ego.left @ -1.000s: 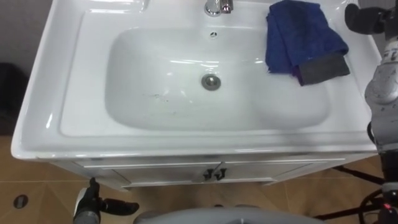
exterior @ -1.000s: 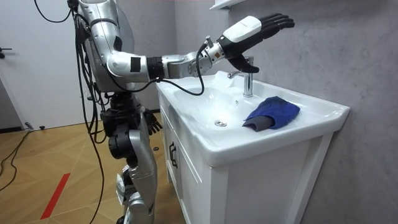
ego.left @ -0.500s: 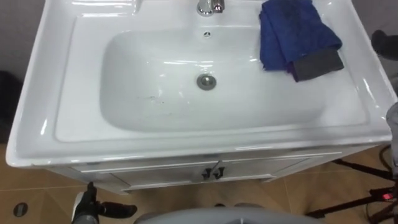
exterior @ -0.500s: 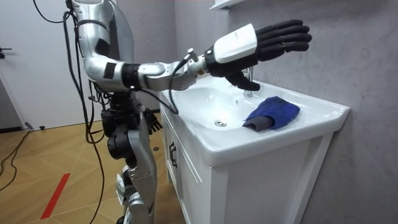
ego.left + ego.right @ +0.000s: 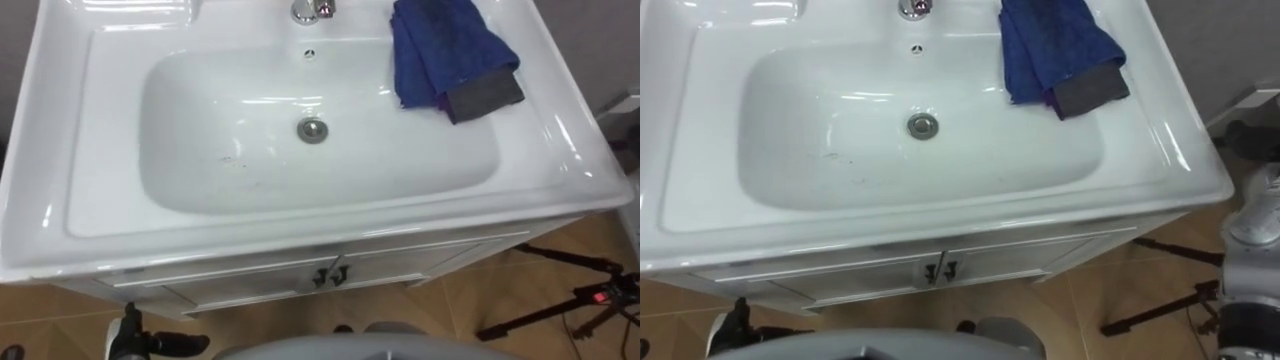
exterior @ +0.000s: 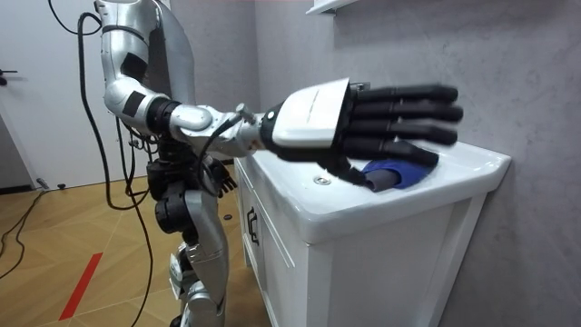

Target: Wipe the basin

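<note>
A white vanity cabinet (image 5: 400, 270) is faced by the standing robot, and its top is taken up by a white basin (image 5: 80, 130). The right hand (image 6: 313, 113) is held out level near the basin's right edge, fingers straight, nothing grasped. The left hand (image 6: 218, 175) is hung loose-fingered by the cabinet's front. A folded blue cloth (image 5: 435, 50) is laid at the basin's back right corner, just beside the faucet (image 5: 308, 10), overhanging the bowl. The cloth is best gripped first, then pressed flat and swept toward the drain (image 5: 312, 129), so that the faint dark specks (image 5: 235, 162) left of it are covered.
</note>
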{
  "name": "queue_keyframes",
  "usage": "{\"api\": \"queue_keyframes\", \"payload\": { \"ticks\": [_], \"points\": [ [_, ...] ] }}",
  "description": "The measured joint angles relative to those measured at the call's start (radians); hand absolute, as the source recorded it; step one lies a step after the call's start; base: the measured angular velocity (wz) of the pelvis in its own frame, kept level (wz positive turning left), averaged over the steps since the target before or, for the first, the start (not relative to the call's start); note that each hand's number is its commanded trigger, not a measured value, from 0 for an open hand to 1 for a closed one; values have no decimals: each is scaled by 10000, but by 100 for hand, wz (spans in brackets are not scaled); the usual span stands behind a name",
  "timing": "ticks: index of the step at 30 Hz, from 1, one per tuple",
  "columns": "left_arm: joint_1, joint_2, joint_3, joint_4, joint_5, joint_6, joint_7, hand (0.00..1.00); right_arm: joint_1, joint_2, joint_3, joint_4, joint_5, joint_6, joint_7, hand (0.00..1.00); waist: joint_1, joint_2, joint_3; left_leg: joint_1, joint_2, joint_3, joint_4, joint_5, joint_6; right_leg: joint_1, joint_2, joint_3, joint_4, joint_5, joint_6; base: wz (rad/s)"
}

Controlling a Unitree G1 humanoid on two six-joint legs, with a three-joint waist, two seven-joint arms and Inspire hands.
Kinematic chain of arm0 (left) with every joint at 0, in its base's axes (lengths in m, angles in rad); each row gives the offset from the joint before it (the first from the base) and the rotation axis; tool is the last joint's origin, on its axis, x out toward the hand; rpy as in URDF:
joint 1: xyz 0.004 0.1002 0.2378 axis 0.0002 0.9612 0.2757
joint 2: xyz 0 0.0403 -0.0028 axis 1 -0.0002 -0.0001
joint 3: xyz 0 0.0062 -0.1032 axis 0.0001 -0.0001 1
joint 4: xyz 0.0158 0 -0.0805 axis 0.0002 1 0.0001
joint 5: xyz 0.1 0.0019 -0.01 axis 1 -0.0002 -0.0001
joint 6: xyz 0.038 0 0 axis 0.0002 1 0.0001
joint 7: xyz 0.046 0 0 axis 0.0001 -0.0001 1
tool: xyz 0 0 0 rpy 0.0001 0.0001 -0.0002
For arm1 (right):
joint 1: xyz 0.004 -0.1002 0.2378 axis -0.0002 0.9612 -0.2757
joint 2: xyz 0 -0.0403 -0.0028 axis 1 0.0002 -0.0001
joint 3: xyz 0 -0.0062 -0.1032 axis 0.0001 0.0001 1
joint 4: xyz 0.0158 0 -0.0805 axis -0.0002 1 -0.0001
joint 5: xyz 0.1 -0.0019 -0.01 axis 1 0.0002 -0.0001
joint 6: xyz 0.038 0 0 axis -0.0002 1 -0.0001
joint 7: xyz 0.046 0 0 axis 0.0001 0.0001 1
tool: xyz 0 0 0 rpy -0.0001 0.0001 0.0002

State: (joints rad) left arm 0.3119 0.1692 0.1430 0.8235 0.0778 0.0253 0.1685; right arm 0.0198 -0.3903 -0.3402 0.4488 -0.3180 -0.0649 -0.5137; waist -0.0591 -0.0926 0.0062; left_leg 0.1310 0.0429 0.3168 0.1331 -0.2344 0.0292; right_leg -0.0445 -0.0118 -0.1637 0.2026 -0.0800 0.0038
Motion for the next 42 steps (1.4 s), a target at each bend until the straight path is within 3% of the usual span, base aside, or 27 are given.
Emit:
{"api": "queue_keyframes", "payload": {
  "ticks": [19,21,23,25,33,42],
  "points": [
    [79,-1,8,14,31,2,-8,0,468,135,26,593,2042,-13,493,0,35,52,-5,33,-8,67,-33,-5,-7,4,27,125,-16,1,-1,-1],
    [107,-5,8,81,36,2,-8,0,523,225,12,764,2336,-179,556,0,29,90,-52,39,-6,67,-35,-6,-8,17,33,160,-29,1,-1,0],
    [137,-24,48,141,37,3,-8,0,596,342,-25,932,2616,-408,616,0,-19,177,-158,42,-4,53,-39,-6,-9,51,26,102,-77,2,-1,3],
    [146,-14,108,128,34,3,4,0,651,379,-81,1054,2797,-475,680,0,-30,196,-181,58,0,1,-34,-6,-9,133,26,55,-176,23,-1,10],
    [90,-5,113,391,-30,-22,22,0,697,1182,-96,1959,3666,-1387,720,0,-161,213,-174,293,22,-183,-5,-33,-32,436,26,-40,-199,21,0,6],
    [1,-6,99,828,-84,-113,19,0,574,1215,-91,2881,3931,-1962,743,0,-184,178,-212,458,29,-293,29,-110,-14,750,28,-175,-354,27,12,4]
  ]
}}
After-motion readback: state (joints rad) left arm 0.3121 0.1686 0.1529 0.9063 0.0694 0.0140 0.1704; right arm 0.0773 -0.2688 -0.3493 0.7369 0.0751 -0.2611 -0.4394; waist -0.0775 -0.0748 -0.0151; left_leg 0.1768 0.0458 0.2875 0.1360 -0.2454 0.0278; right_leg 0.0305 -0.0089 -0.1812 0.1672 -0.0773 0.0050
